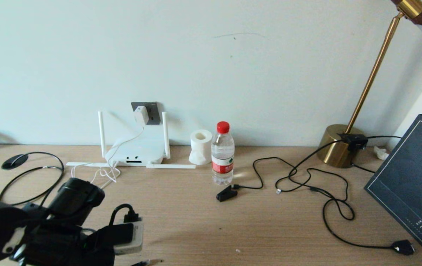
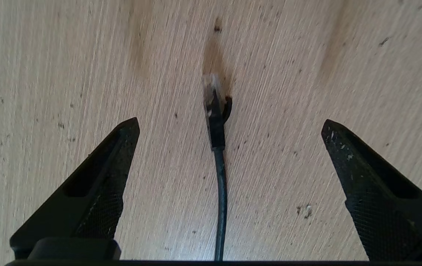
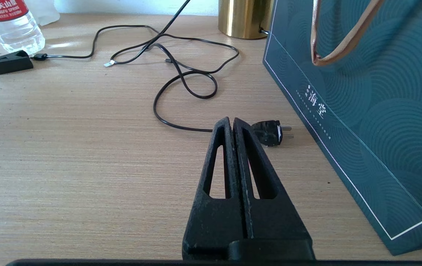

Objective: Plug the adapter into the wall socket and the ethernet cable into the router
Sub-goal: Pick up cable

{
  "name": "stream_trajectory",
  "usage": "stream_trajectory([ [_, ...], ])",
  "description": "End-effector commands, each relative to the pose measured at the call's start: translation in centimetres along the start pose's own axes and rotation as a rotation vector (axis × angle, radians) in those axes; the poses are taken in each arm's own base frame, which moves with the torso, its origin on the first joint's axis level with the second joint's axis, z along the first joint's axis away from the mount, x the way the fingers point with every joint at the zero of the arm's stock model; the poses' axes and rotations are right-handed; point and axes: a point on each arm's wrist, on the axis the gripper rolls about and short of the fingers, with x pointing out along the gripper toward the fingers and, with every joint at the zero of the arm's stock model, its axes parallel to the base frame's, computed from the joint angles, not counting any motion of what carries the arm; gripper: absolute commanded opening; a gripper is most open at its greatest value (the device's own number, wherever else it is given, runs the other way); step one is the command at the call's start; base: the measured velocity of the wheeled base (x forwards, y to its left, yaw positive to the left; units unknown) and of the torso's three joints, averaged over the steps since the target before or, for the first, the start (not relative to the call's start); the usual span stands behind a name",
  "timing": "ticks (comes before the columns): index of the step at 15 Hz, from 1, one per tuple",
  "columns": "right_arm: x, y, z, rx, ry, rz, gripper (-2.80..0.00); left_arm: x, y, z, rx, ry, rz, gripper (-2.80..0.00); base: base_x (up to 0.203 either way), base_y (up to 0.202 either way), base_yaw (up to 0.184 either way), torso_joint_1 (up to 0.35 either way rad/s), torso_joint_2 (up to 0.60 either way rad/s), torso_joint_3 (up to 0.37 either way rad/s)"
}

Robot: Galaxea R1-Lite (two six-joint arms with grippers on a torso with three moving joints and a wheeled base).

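The white adapter (image 1: 141,115) sits in the dark grey wall socket (image 1: 151,111), and its thin white cord drops to the white router (image 1: 137,153) below. The black ethernet cable (image 2: 220,192) lies on the wood, its clear-tipped connector (image 2: 212,92) pointing away from my left gripper (image 2: 230,122). That gripper hangs open just above the table at the near left, one finger on each side of the cable, touching nothing. A loop of the cable (image 1: 62,170) shows at the far left. My right gripper (image 3: 232,120) is shut and empty, low over the table's right side.
A water bottle (image 1: 222,155), a tissue roll (image 1: 201,146) and a small black clip plug (image 1: 226,193) stand mid-table. Thin black cords run from the brass lamp base (image 1: 338,146) to a black two-pin plug (image 3: 270,133). A dark teal bag (image 3: 362,111) stands at the right edge.
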Motion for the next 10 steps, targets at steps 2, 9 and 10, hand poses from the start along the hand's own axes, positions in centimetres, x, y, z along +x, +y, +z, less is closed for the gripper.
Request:
stream_trajectory([
  [2,0.01,0.0,0.01,0.0,0.001,0.0,-2.8,0.2,-0.35,-0.37,-0.002,0.013,-0.009,0.0,0.0,0.0,0.0,0.0,0.0,0.0],
  [9,0.01,0.0,0.01,0.0,0.001,0.001,-2.8,0.48,-0.67,-1.0,-0.021,0.054,-0.003,0.0,0.0,0.0,0.0,0.0,0.0,0.0],
  [10,0.01,0.0,0.01,0.0,0.001,0.0,-2.8,0.56,-0.59,-1.0,-0.018,0.051,0.004,0.0,0.0,0.0,0.0,0.0,0.0,0.0],
])
